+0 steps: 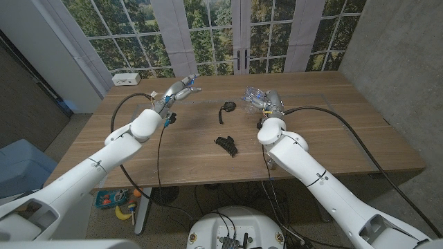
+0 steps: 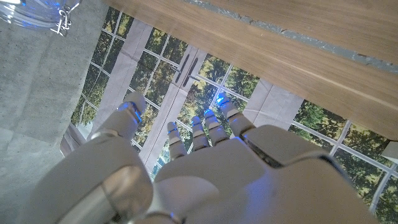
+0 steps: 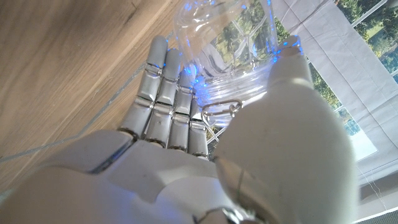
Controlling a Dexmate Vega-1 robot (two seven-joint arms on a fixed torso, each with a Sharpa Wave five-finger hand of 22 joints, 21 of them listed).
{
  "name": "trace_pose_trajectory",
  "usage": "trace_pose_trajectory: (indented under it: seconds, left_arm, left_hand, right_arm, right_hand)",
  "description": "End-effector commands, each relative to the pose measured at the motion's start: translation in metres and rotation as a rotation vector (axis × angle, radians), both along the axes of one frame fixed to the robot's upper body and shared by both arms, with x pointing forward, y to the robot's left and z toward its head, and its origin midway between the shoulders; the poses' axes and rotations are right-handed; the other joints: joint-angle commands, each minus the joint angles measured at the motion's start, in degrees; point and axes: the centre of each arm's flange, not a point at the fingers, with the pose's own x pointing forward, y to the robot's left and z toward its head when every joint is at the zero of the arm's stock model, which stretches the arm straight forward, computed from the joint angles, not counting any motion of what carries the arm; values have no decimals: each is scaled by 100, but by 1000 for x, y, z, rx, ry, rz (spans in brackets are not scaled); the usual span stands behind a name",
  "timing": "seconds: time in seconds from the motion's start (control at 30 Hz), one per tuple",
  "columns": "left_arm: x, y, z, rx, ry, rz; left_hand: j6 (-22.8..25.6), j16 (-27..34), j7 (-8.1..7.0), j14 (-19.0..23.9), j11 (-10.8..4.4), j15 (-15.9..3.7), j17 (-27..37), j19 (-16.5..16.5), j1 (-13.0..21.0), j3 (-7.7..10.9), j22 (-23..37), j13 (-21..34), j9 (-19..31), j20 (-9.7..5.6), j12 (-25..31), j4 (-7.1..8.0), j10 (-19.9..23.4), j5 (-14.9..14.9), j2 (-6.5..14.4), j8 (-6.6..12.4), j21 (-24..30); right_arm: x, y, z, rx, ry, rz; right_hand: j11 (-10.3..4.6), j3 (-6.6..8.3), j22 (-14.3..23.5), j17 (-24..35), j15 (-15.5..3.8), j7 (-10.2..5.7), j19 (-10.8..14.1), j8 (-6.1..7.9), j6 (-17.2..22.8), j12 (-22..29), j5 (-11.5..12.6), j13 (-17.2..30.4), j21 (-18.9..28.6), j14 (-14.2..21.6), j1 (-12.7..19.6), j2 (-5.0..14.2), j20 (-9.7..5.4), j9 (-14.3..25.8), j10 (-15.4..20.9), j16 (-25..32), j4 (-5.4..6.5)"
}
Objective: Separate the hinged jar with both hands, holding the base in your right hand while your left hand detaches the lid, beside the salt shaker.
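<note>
The clear glass hinged jar point(image 1: 253, 95) is up off the table at the far middle-right, gripped by my right hand point(image 1: 268, 104). In the right wrist view the fingers point(image 3: 166, 93) lie along one side of the jar point(image 3: 227, 43) and the thumb point(image 3: 289, 68) presses the other, with the wire clasp point(image 3: 221, 113) near the palm. My left hand point(image 1: 180, 88) hovers over the far left of the table, well apart from the jar. Its fingers point(image 2: 205, 127) are spread and hold nothing. A piece of the jar point(image 2: 28, 12) shows in the left wrist view.
A small dark object point(image 1: 227, 107) lies on the wooden table point(image 1: 332, 131) between the two hands. Another dark ridged object point(image 1: 225, 145) lies nearer the front middle. A white box point(image 1: 126, 78) sits at the far left corner. Windows stand behind the table.
</note>
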Motion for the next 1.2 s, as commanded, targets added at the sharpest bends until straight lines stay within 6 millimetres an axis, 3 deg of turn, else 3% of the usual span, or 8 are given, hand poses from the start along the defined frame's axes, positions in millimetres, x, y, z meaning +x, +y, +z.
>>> trace_pose_trajectory:
  seconds: [0.03, 0.17, 0.33, 0.93, 1.2]
  left_arm:
    - [-3, -10, 7, 84, -60, 42]
    - [-1, -15, 8, 107, -64, 27]
    - [-2, -21, 11, 136, -77, 20]
    - [-10, -43, 17, 246, -144, 35]
    - [-6, -49, 11, 215, -147, 11]
  left_hand:
    - [-55, -21, -9, 49, -66, -73, 23, 68, 200, -125, 23, 11, 29, -37, -48, 13, -11, 8, -317, -14, -37]
    - [-89, -27, -12, 48, -82, -66, 27, 69, 357, -259, 31, 12, 32, -11, -66, 33, -49, 58, -585, -21, -70]
    - [-149, -34, -19, 28, -56, -20, 31, 63, 520, -372, 39, 13, 34, 30, -81, 51, -100, 116, -775, -38, -96]
    - [-329, -29, -28, 29, -56, -6, 39, 93, 979, -567, 59, 16, 43, 78, -87, 91, -195, 228, -931, -74, -125]
    - [-217, 19, -24, 181, 1, -26, 49, 237, 1100, -835, 75, 21, 49, 134, -26, 154, -62, 411, -1094, -40, -87]
  right_arm:
    - [-8, 2, 15, -6, 28, 84]
    - [-10, 4, 19, -9, 21, 108]
    - [-10, 4, 23, 0, 24, 156]
    - [-15, 1, 32, -10, 25, 253]
    - [-21, 4, 36, -23, 1, 286]
  right_hand:
    - [-1024, 1014, -16, 34, -1977, -1036, -317, -13, 1110, -27, 39, 30, 53, 1396, 1537, 1459, -734, 0, 1066, -27, -241]
    - [-1011, 1026, -49, 66, -1978, -1017, -339, -30, 1096, -46, 59, 55, 104, 1413, 1541, 1456, -730, -16, 1068, -46, -239]
    - [-1012, 1034, -75, 81, -1979, -1014, -357, -37, 1100, -64, 75, 70, 143, 1414, 1544, 1452, -727, -28, 1066, -71, -239]
    - [-992, 1060, -169, 165, -1979, -991, -418, -60, 1117, -126, 126, 111, 287, 1443, 1548, 1439, -727, -67, 1097, -132, -236]
    - [-979, 1072, -215, 193, -1979, -988, -442, -70, 1125, -149, 148, 136, 356, 1449, 1551, 1432, -728, -84, 1116, -169, -238]
